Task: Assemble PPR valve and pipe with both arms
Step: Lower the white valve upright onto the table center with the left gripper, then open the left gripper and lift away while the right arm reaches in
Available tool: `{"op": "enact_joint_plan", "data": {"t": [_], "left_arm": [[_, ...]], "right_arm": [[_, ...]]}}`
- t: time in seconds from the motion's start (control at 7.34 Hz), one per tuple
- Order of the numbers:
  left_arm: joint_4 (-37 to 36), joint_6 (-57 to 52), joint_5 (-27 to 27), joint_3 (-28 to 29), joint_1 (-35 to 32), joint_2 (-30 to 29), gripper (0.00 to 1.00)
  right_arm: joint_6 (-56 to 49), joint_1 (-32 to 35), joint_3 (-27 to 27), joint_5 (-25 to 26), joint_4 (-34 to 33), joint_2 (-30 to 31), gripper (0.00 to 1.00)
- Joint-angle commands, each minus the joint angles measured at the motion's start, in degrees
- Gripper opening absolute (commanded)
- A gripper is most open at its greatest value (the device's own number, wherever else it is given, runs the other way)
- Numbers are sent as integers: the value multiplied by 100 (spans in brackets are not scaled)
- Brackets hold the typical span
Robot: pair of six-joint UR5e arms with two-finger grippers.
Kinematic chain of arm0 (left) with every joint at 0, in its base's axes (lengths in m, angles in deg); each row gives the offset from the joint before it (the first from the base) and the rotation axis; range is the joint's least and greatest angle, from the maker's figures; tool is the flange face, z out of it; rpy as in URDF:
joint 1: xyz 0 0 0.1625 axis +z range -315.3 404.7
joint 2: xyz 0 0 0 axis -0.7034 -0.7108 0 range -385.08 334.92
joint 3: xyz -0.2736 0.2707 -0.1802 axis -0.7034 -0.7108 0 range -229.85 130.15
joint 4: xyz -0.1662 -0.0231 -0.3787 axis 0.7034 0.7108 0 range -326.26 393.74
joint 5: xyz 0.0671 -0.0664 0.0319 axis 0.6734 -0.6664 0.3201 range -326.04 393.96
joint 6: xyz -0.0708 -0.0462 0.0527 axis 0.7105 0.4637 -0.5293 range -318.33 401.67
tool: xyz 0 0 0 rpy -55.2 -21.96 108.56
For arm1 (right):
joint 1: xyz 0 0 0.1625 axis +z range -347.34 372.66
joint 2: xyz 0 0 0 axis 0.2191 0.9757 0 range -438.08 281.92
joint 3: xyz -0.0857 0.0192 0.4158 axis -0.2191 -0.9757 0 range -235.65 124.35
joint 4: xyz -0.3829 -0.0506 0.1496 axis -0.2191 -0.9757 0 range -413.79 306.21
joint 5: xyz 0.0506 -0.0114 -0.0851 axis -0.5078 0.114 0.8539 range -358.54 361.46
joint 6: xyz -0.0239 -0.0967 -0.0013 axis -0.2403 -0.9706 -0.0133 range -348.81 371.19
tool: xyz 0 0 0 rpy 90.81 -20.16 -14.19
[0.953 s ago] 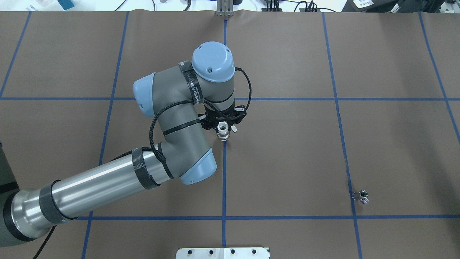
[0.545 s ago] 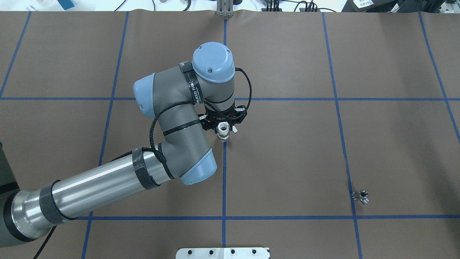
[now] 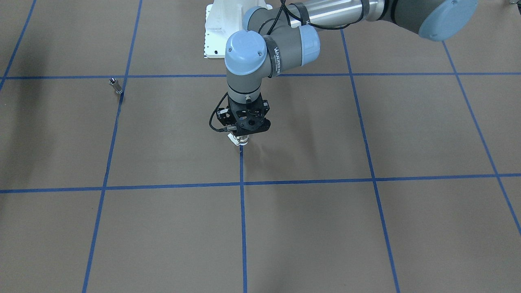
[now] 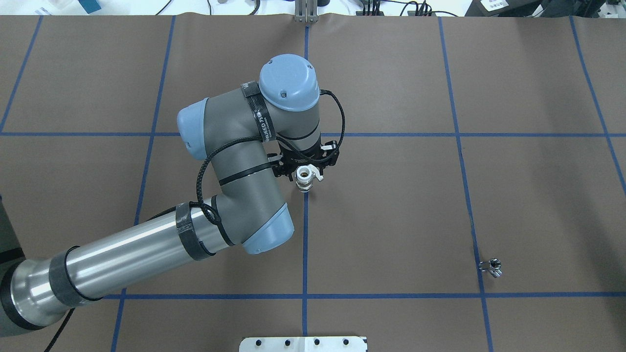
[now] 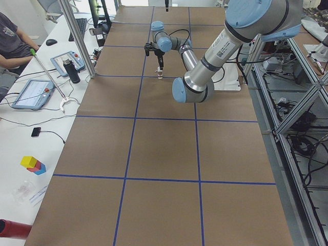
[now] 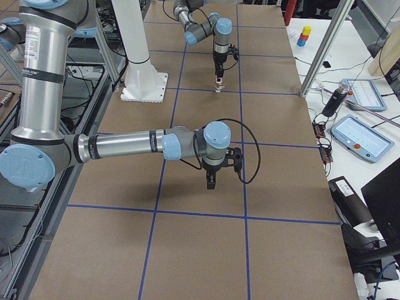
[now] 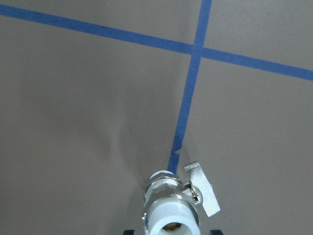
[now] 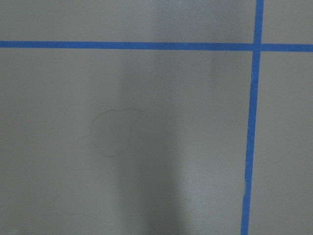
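Left claw (image 4: 304,169) grips the white valve (image 7: 171,215) at the brown, blue-taped bench (image 4: 391,220); right claw (image 6: 211,182) is empty; whether it is open or closed cannot be determined.

I count two arms on my screens, the left arm (image 4: 230,161) and the right arm (image 6: 125,145), each with one gripper, so two in all: the left gripper (image 4: 304,172) and the right gripper (image 6: 212,181). The one table (image 4: 391,220) carries one PPR valve (image 4: 304,183), one pipe (image 4: 493,268) and one white pedestal (image 3: 213,36). On the side bench I make out two tablets (image 5: 31,93), one dark bottle (image 5: 73,70) and one seated person (image 5: 13,38).
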Motion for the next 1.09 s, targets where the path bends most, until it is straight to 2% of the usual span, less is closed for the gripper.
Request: {"op": "enact_joint_plan", "data": {"t": [0.0, 0.14, 0.27, 0.41, 0.68, 0.82, 0.95], "left_arm": [[-101, -18, -22, -1274, -86, 905, 74], [-154, -201, -22, -1907, -138, 1398, 74], [-163, -438, -22, -2549, -209, 1960, 74], [-163, -667, -22, -2912, -244, 2401, 74], [-163, -748, -22, -2951, -306, 2546, 74], [-163, -757, -22, -2951, -315, 2563, 74], [-163, -757, -22, -2951, -323, 2563, 74]], "right_arm": [[856, -385, 10, 115, 573, -31, 99], [2203, -874, 18, 359, 1430, -32, 99], [3608, -1715, 27, 884, 2544, -23, 99], [4327, -2532, 88, 1429, 2842, -31, 99], [4727, -3293, 692, 1627, 2854, 12, 99], [5539, -3932, 956, 1854, 2854, 21, 99], [5817, -4930, 1211, 3135, 2845, 126, 99]]}}
